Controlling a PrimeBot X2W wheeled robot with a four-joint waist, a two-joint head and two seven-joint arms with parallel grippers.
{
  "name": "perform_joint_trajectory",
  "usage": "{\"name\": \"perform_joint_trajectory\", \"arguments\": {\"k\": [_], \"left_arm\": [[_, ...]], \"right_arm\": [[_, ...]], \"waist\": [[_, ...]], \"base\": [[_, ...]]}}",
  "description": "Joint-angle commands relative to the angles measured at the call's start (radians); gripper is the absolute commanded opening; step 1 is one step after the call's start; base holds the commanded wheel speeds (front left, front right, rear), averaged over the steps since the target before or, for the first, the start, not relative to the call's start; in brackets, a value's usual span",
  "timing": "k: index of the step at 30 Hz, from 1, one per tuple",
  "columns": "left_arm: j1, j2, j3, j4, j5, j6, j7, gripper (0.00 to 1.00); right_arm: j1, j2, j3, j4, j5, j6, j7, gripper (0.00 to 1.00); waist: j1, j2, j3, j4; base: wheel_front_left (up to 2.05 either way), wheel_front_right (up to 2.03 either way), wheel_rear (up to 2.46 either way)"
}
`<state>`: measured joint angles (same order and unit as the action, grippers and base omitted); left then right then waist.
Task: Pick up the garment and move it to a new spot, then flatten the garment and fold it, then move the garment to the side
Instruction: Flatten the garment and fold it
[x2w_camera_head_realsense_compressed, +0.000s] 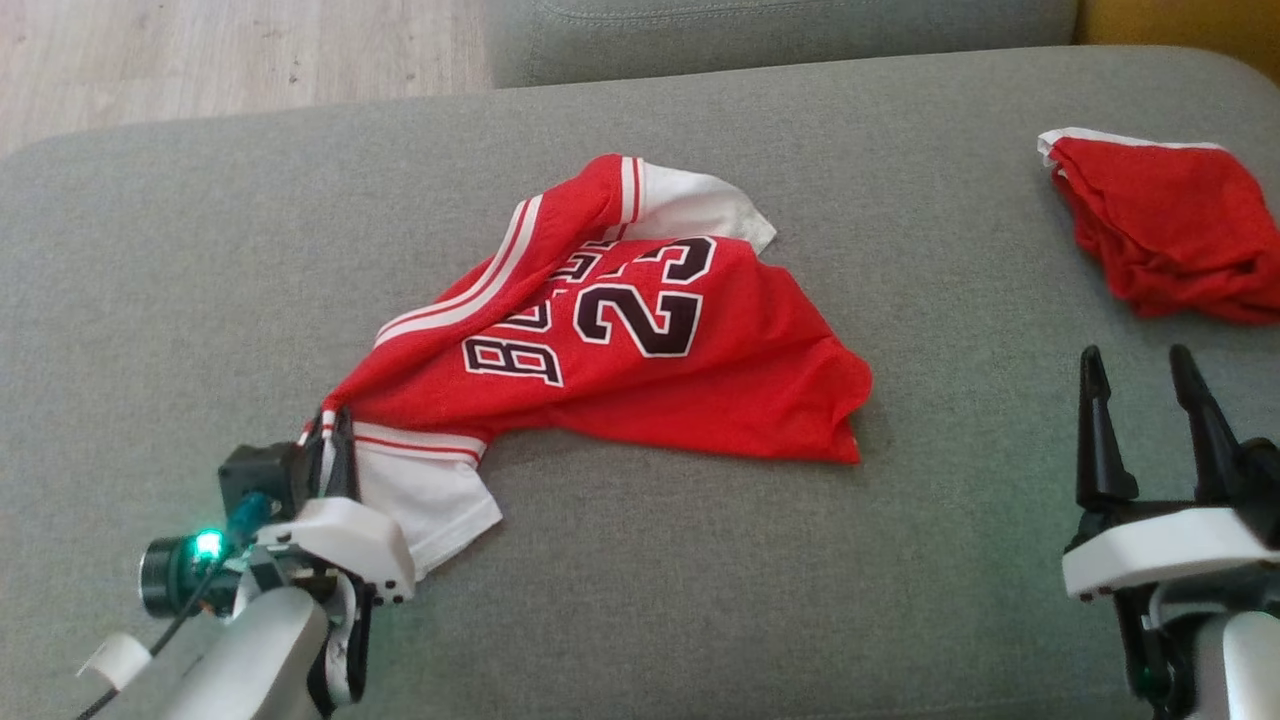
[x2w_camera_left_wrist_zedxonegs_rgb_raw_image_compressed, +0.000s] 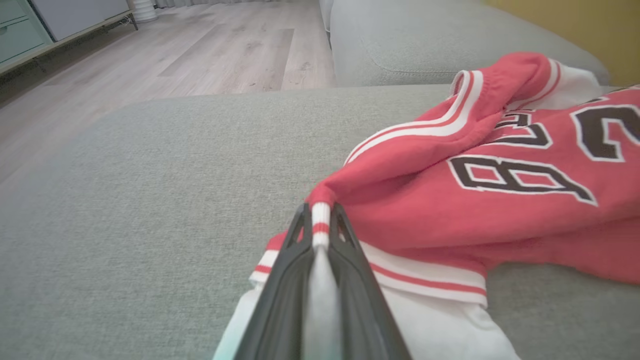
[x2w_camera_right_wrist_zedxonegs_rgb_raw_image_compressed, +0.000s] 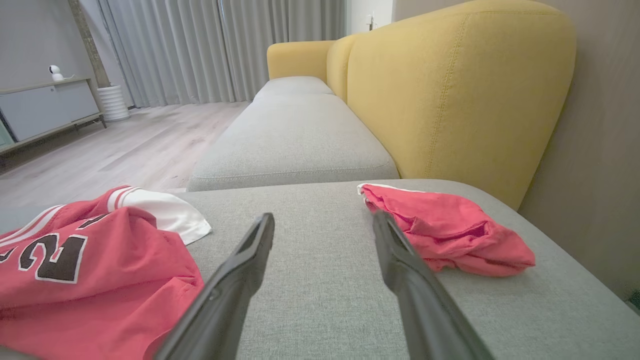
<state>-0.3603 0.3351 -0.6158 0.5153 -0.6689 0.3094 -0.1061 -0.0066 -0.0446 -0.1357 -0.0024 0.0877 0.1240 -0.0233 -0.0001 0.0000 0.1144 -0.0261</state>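
The garment (x2w_camera_head_realsense_compressed: 640, 350) is a red jersey with white sleeves and the black number 23, lying crumpled in the middle of the grey sofa cushion (x2w_camera_head_realsense_compressed: 700, 600). My left gripper (x2w_camera_head_realsense_compressed: 332, 425) is shut on its striped shoulder seam at the garment's near left end. In the left wrist view the two dark fingers (x2w_camera_left_wrist_zedxonegs_rgb_raw_image_compressed: 350, 260) pinch the red-and-white trim of the garment (x2w_camera_left_wrist_zedxonegs_rgb_raw_image_compressed: 500, 200). My right gripper (x2w_camera_head_realsense_compressed: 1135, 370) stands open at the lower right, above bare cushion. In the right wrist view the right gripper (x2w_camera_right_wrist_zedxonegs_rgb_raw_image_compressed: 322, 225) holds nothing, and the garment (x2w_camera_right_wrist_zedxonegs_rgb_raw_image_compressed: 90, 270) lies to its left.
A second red cloth (x2w_camera_head_realsense_compressed: 1165, 225) lies bunched at the cushion's far right, also seen as the red cloth (x2w_camera_right_wrist_zedxonegs_rgb_raw_image_compressed: 450, 230) beside my right finger. Another grey cushion (x2w_camera_right_wrist_zedxonegs_rgb_raw_image_compressed: 295, 145) and a yellow backrest (x2w_camera_right_wrist_zedxonegs_rgb_raw_image_compressed: 450, 90) lie beyond. Wooden floor (x2w_camera_head_realsense_compressed: 240, 50) runs past the far left edge.
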Motion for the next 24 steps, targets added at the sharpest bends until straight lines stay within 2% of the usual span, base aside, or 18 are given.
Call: {"name": "perform_joint_trajectory", "arguments": {"k": [1,2,3,4,11,16,20,24], "left_arm": [[-0.028,0.031,0.038,-0.039,-0.004,0.008,-0.009,0.09],[-0.022,0.03,0.037,-0.049,-0.005,0.007,-0.014,0.38],[-0.018,0.029,0.033,-0.058,-0.002,0.007,-0.02,0.8],[-0.013,0.027,0.03,-0.066,-0.001,0.007,-0.025,1.0],[0.007,0.016,0.01,-0.125,0.024,0.011,-0.08,1.0],[0.036,0.006,-0.005,-0.178,0.036,0.017,-0.102,1.0],[0.069,0.001,-0.027,-0.246,0.049,0.026,-0.11,1.0],[0.095,0.0,-0.049,-0.298,0.058,0.037,-0.104,1.0]], "right_arm": [[-0.018,-0.006,0.02,-0.027,-0.003,0.007,-0.009,1.0],[-0.019,-0.006,0.021,-0.023,-0.003,0.007,-0.01,1.0],[-0.019,-0.006,0.023,-0.019,-0.003,0.007,-0.01,1.0],[-0.019,-0.006,0.025,-0.016,-0.003,0.007,-0.011,1.0],[-0.015,-0.006,0.081,0.029,-0.001,0.007,-0.013,1.0],[-0.016,-0.006,0.165,0.087,0.0,0.007,-0.007,1.0],[-0.05,-0.006,0.26,0.196,0.0,0.007,0.002,1.0],[-0.091,-0.006,0.299,0.303,0.014,0.007,0.002,1.0]], "waist": [[0.0001,0.0,0.0,0.0],[0.0001,0.0,0.0,0.0],[0.0001,0.0,0.0,0.0],[0.0001,0.0,0.0,0.0],[0.0001,0.0,-0.002,0.013],[0.0001,0.0,-0.005,0.037],[0.0001,0.0,-0.012,0.074],[0.0001,0.0,-0.017,0.112]], "base": [[0.0,0.0,0.0],[0.0,0.0,0.0],[0.0,0.0,0.0],[0.0,0.0,0.0],[0.0,0.0,0.0],[0.0,0.0,0.0],[0.0,0.0,0.0],[0.0,0.0,0.0]]}}
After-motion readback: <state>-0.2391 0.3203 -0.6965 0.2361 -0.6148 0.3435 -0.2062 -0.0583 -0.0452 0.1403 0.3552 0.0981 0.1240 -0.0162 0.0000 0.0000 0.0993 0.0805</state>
